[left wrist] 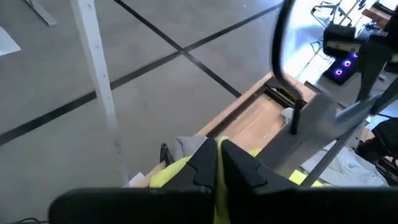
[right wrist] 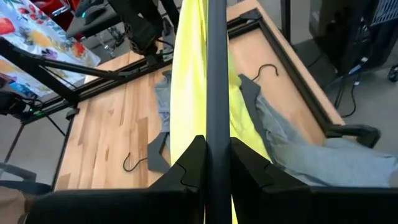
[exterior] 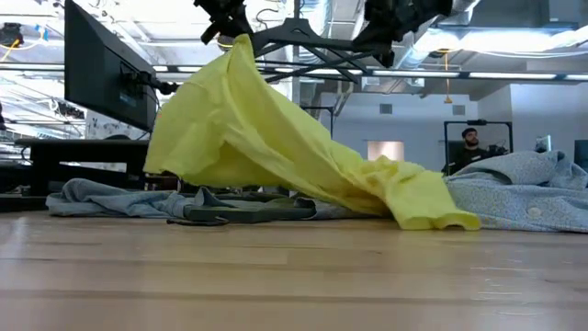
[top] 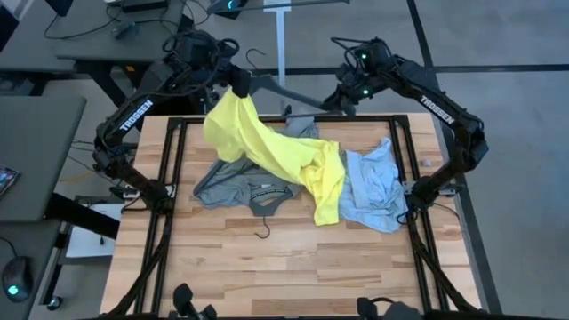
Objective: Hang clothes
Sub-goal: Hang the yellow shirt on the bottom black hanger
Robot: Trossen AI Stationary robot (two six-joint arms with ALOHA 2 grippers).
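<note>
The neon-yellow T-shirt (top: pixel 267 147) is raised at its far left part and drapes down across the table. My left gripper (top: pixel 236 82) is shut on its raised top, above the table's far edge. My right gripper (top: pixel 342 96) is shut on a dark hanger (top: pixel 293 92) held in the air beside the yellow shirt's top. The grey T-shirt (top: pixel 233 182) lies flat under the yellow one. The light-blue shirt (top: pixel 373 182) lies crumpled at the right. My left gripper pinches a bunched top part of the yellow T-shirt (left wrist: pixel 180 173) between its two fingers, at a slant. The shirt hangs from the fingers in a slanting drape (exterior: pixel 276 129). Its lower end (exterior: pixel 432 213) lies on the table and on the other garments. My right gripper pinches one arm of the hanger (right wrist: pixel 216 118) between its two fingers, coming slanted down from the table's right. The bar runs straight out ahead of the fingers, toward my left gripper. The hanger is lifted clear of the table, and its hook (top: pixel 258 59) is on the far side.
A second hanger lies on the grey T-shirt with its hook (top: pixel 264 233) on bare wood. Another hook (right wrist: pixel 267 68) shows by the far rail. A black frame (top: pixel 404 151) borders the table. A person (exterior: pixel 470 147) sits in the room behind.
</note>
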